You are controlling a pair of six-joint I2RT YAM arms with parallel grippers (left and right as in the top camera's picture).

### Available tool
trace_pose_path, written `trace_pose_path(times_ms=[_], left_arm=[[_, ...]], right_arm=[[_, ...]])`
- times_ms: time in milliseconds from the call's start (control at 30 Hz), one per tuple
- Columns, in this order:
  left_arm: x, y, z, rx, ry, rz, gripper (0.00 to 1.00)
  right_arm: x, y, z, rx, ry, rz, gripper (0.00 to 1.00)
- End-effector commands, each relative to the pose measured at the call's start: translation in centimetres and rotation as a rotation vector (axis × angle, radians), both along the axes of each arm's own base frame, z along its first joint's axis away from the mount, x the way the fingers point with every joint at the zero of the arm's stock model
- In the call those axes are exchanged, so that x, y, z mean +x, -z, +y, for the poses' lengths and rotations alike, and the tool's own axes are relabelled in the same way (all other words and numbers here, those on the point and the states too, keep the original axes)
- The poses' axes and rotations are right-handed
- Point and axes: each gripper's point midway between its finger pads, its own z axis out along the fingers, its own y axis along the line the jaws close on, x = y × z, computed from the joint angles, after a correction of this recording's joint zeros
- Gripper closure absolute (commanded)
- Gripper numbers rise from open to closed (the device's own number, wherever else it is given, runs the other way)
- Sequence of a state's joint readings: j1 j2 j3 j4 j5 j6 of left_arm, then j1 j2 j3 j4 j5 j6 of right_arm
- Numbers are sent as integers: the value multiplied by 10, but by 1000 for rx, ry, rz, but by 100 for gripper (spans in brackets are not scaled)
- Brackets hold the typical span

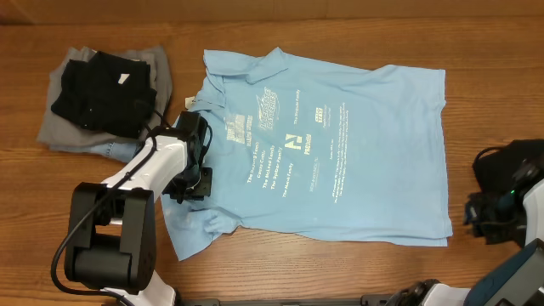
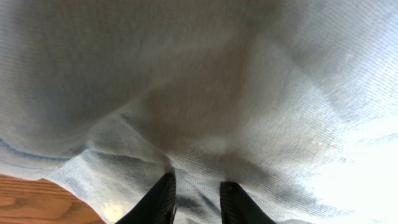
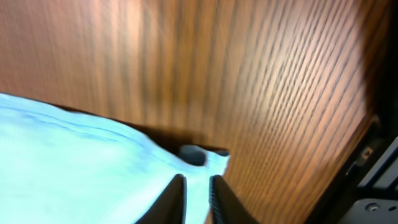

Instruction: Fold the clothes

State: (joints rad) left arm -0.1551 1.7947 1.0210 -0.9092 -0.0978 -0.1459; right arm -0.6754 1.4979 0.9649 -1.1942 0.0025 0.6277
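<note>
- The sky-blue shirt [image 1: 340, 153] lies spread flat on the wooden table [image 1: 340, 25], print upward, collar towards the stack and hem towards the right arm. No fold has been made in it that I can see, so the job on this shirt is barely begun.
- Beside the collar, at the table's far left, sits a stack that looks finished: a black garment [image 1: 102, 89] on top of a grey piece [image 1: 55, 127], with a sliver of denim [image 1: 115, 151] showing at the near edge.
- The left gripper [image 2: 196, 183] is at the shirt's sleeve side. Its fingers stand close together with blue cloth bunched between them and draped up over the camera, so I'd say it is closing on the shirt's edge.
- The right gripper [image 3: 196, 186] is by the corner of the hem, its fingers almost together. That view is smeared, and I cannot tell whether it has hold of the cloth or is only over it. From above it looks to stand just off the shirt.
- What is left, by my reckoning: bringing the sleeves and sides in, doubling the body over, and then moving it to the stack.
- Hard to make out: the left fingertips from overhead, hidden under the arm's own black body; a small dark spot by the hem corner in the right wrist view; and most of the right arm, cut off at the frame's edge.
</note>
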Motion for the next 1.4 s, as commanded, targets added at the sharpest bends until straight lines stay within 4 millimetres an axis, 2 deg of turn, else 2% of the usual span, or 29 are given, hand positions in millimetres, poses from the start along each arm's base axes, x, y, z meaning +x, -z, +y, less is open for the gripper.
trace_pose_path(times_ms=[0, 67, 167, 233, 367, 467, 567, 667, 733, 800, 867, 933, 1033, 1100, 1200, 1267, 1367], left_arm=[[-7, 8, -6, -43, 9, 32, 72], [-14, 13, -5, -46, 8, 45, 75], [-21, 26, -4, -54, -24, 37, 78], [-31, 36, 0, -58, -118, 44, 96], [-49, 37, 24, -20, -322, 94, 96], [-57, 30, 56, 15, -431, 126, 96], [-52, 22, 81, 4, -475, 114, 96], [-42, 15, 88, -52, -478, 86, 96], [-30, 10, 82, -112, -455, 56, 94], [-21, 5, 77, -142, -439, 30, 88], [-6, -6, 69, -188, -366, -14, 78], [1, -13, 67, -188, -344, -32, 77], [13, -23, 58, -196, -300, -66, 72], [21, -28, 52, -200, -271, -87, 68], [32, -38, 38, -206, -203, -112, 64], [37, -45, 30, -208, -165, -118, 63], [43, -53, 21, -209, -128, -125, 62]], right_arm=[[19, -11, 5, 52, -106, -98, 63], [25, -12, 13, 99, -163, -145, 56], [33, -14, 19, 133, -224, -205, 53], [40, -16, 24, 160, -264, -253, 52], [42, -17, 30, 189, -264, -270, 52], [41, -14, 40, 234, -285, -290, 51], [38, -8, 56, 292, -309, -308, 51], [26, 3, 69, 333, -313, -269, 52], [15, 12, 80, 367, -315, -237, 53], [9, 18, 93, 410, -317, -234, 54], [17, 24, 98, 411, -347, -285, 58], [32, 28, 93, 369, -373, -343, 61], [57, 34, 84, 286, -383, -418, 79], [74, 40, 81, 225, -350, -448, 85], [98, 47, 91, 180, -384, -520, 90], [107, 54, 99, 159, -404, -517, 92], [106, 69, 92, 76, -371, -436, 96]])
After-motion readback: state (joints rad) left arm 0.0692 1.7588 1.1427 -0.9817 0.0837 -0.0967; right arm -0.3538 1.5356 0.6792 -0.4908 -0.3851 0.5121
